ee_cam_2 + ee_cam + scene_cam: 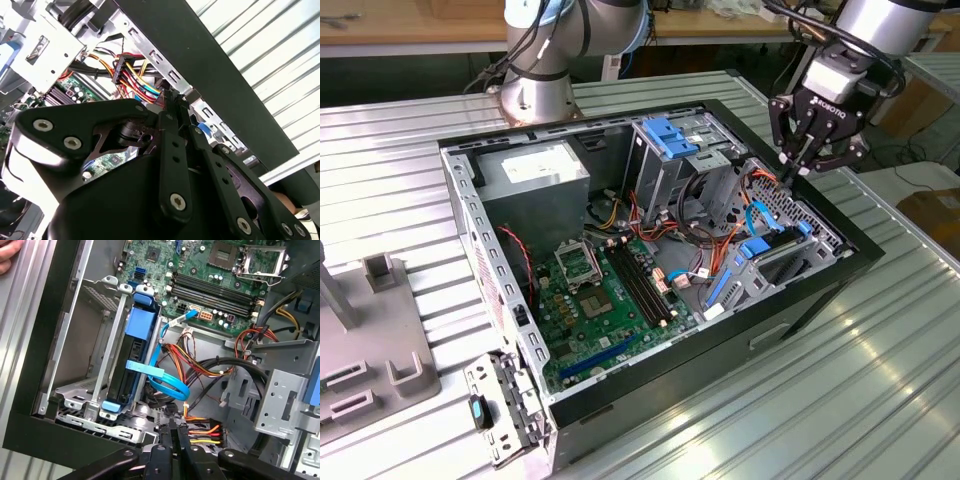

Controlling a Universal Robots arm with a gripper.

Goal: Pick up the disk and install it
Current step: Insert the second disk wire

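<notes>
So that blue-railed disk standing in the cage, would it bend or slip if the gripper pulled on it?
Probably not bend: the disk looks like a rigid dark slab between blue plastic rails. Likely heavy for its size. It sits on edge in the metal drive cage, so it would probably slide rather than tip.

The exterior view looks down from high up and far back at the whole open computer case (650, 260). Both wrist views sit close, looking past the pincer (172, 432) into the case's wires (135, 75).
</notes>
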